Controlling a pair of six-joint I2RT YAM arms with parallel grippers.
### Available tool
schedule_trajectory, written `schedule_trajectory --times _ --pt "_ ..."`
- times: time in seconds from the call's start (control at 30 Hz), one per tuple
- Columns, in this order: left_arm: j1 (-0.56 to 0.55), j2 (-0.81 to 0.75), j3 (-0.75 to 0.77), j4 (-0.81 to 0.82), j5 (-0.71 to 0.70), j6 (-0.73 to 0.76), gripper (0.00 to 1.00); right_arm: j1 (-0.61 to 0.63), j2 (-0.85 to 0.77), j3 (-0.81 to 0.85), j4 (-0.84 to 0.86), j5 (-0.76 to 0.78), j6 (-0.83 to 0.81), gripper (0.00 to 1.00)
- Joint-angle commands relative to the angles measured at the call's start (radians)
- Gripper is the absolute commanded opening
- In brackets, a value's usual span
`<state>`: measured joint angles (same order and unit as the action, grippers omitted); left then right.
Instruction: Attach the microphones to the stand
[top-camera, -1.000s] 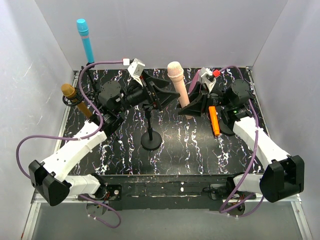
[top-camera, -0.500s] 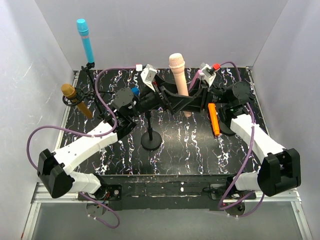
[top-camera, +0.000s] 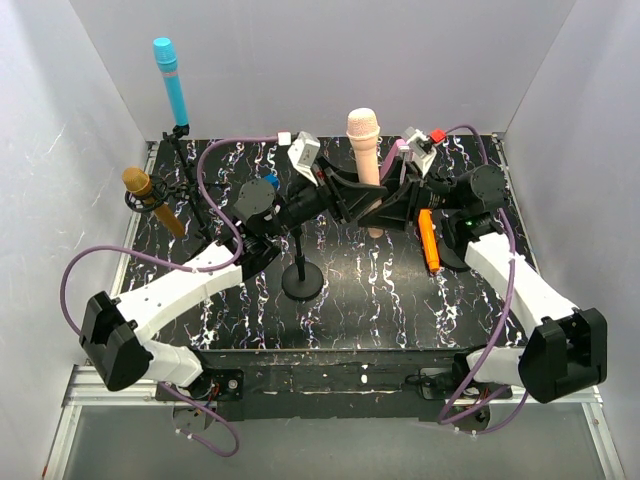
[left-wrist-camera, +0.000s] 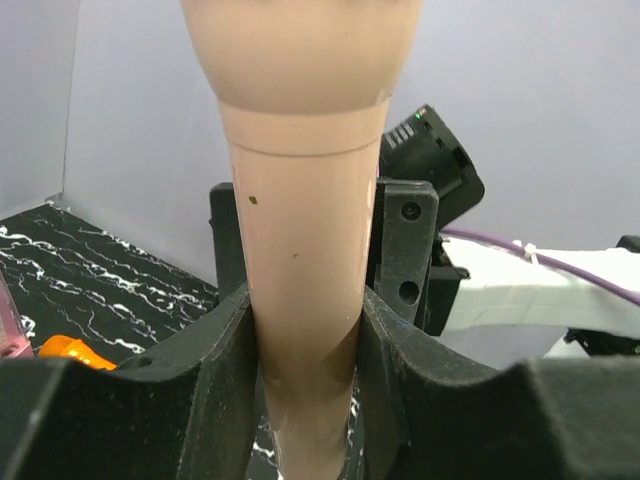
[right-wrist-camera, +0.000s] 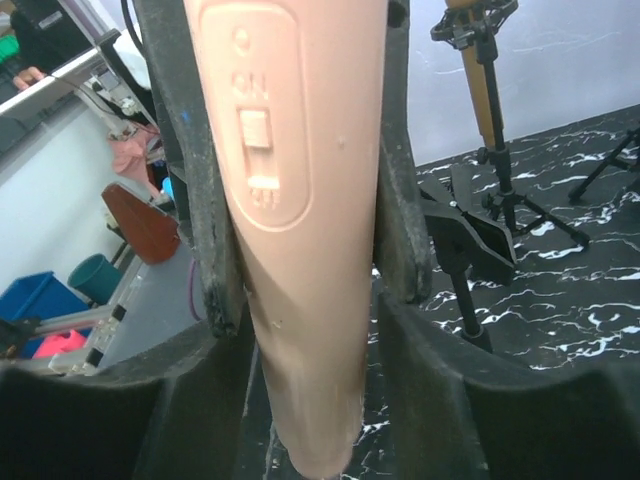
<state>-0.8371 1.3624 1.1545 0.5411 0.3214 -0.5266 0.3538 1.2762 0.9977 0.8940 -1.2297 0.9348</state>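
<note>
The pale pink-cream microphone (top-camera: 366, 150) stands upright above the middle of the table, head up. Only my left gripper holds its body. My left gripper (top-camera: 356, 201) is shut on it from the left, pads pressed to both sides (left-wrist-camera: 305, 350). From the right, my right gripper (top-camera: 386, 212) is opening around its lower end (right-wrist-camera: 310, 380), just below the switch (right-wrist-camera: 258, 130). The sky blue microphone (top-camera: 171, 78) sits on a stand at the back left. At the left a clip holds the gold one (top-camera: 146, 197). The orange one (top-camera: 428, 243) lies on the table. An empty stand (top-camera: 302, 275) stands in the middle.
The empty stand's black clip (right-wrist-camera: 466, 236) shows close beside the held microphone. A mauve block (top-camera: 397, 152) and a small blue piece (top-camera: 270, 182) lie at the back. White walls close in the marbled black table (top-camera: 240, 310) on three sides.
My left arm swung right to the pink-cream microphone and its jaws closed on it. The right gripper brought the microphone more upright and slightly right.
</note>
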Motion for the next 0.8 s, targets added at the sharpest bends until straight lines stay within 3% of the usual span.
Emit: schedule_trajectory --times 0.0,0.07,0.17,0.23,0.3,0.37,0.43,0.67,0.77 --pt "-0.016 -0.08 0.054 -0.154 0.011 0.118 0.0 0.005 -0.07 -0.014 -0.212 -0.063 -0.207 0.66" --pt "-0.014 -0.097 0.102 -0.287 0.015 0.183 0.0 -0.004 -0.092 0.004 -0.407 -0.111 -0.359 0.8" --pt "-0.011 -0.102 0.178 -0.484 0.028 0.256 0.0 -0.032 -0.118 0.106 -0.834 -0.146 -0.723 0.84" --pt "-0.01 -0.1 0.215 -0.588 0.036 0.284 0.0 -0.044 -0.124 0.206 -1.236 -0.134 -1.001 0.85" --pt "-0.008 -0.094 0.249 -0.674 0.042 0.307 0.0 -0.056 -0.124 0.303 -1.439 -0.107 -1.175 0.86" --pt "-0.008 -0.085 0.287 -0.734 0.048 0.324 0.0 -0.094 -0.123 0.376 -1.503 -0.132 -1.194 0.86" --pt "-0.008 -0.079 0.29 -0.727 0.067 0.317 0.0 -0.122 -0.127 0.394 -1.416 -0.158 -1.048 0.86" --pt "-0.008 -0.008 0.278 -0.612 0.159 0.203 0.0 -0.138 -0.081 0.291 -0.549 -0.125 -0.18 0.83" --pt "-0.013 0.01 0.264 -0.547 0.177 0.162 0.0 -0.134 -0.04 0.272 -0.278 -0.071 0.062 0.82"
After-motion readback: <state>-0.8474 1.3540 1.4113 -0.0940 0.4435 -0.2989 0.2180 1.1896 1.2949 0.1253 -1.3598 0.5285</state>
